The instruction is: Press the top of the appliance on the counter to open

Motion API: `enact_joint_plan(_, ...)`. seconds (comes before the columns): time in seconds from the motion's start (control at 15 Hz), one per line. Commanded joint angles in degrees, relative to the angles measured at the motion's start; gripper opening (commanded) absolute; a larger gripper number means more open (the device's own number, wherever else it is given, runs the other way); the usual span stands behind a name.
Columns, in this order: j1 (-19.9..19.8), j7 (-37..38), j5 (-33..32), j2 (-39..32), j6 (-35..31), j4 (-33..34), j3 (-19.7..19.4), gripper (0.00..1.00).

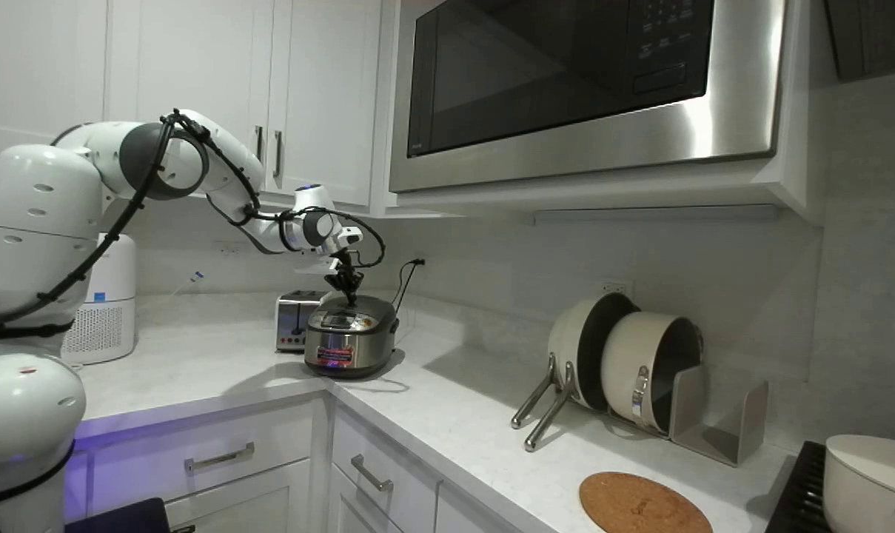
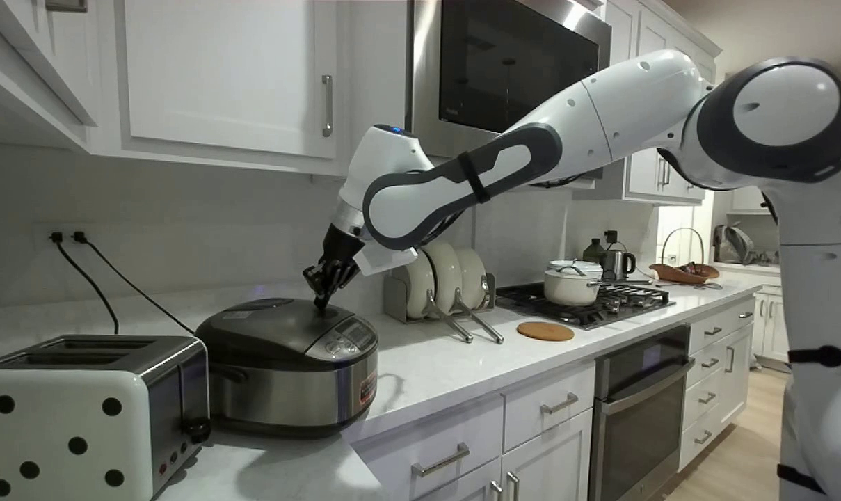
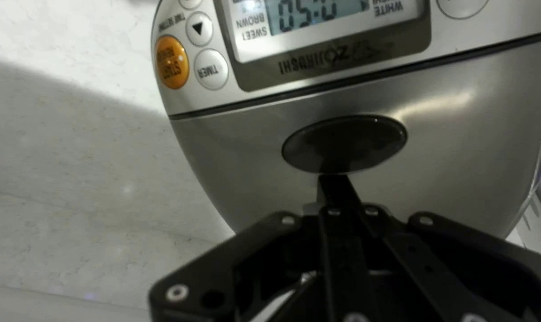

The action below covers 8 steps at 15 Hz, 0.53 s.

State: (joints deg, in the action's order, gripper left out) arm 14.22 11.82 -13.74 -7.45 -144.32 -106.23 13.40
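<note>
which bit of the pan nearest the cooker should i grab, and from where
I'd grip its metal handle near the free end, from the front of the counter. The pan stands on edge and the handle slopes out and down that way; a second handle close by may limit room.

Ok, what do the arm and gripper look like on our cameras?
The arm is glossy white and rounded, with dark grey joint trim, black straps and a black cable running along it; a small blue light shows near its end. The gripper is black, with linked bars and silvery screw heads.
</note>
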Motion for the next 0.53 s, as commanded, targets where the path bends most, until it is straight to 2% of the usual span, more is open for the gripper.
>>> enact_joint_plan(0.0, 1.38, 3.15, -2.69, -1.09, 1.14, 0.27, -1.13, 0.03)
enact_joint_plan(0.47, 1.76, 4.91, -3.69, 0.16, 5.25, -0.30, -0.94, 0.02)
